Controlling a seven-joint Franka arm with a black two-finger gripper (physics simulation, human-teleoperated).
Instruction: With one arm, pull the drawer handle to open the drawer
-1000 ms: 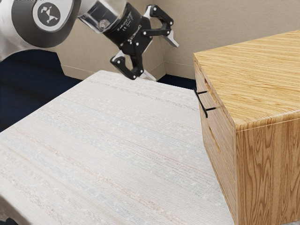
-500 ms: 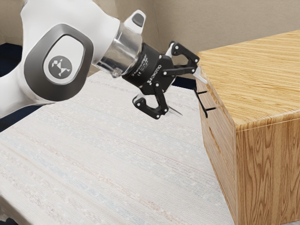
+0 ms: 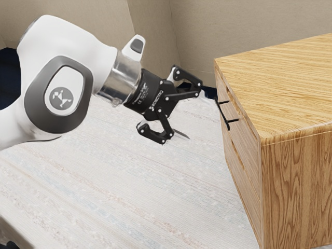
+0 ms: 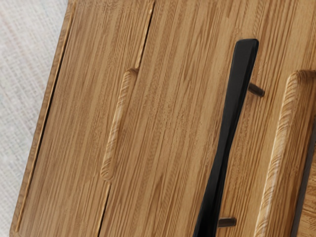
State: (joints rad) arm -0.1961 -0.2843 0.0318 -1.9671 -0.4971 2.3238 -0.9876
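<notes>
Starting at the exterior view's left: the white arm (image 3: 57,98) reaches in over the pale table (image 3: 104,176). The gripper (image 3: 191,113) hangs above the table with its fingers spread wide, holding nothing. The drawer handle (image 3: 224,113) is just to the exterior view's right of it, near but not touching, and there's nothing in between. It's a thin black bar on two posts, running lengthwise along the top drawer front (image 4: 173,123) of the wooden cabinet (image 3: 280,93). The drawer looks shut, flush with the cabinet. I reckon the fingers need to straddle the bar crosswise before any pulling starts.
</notes>
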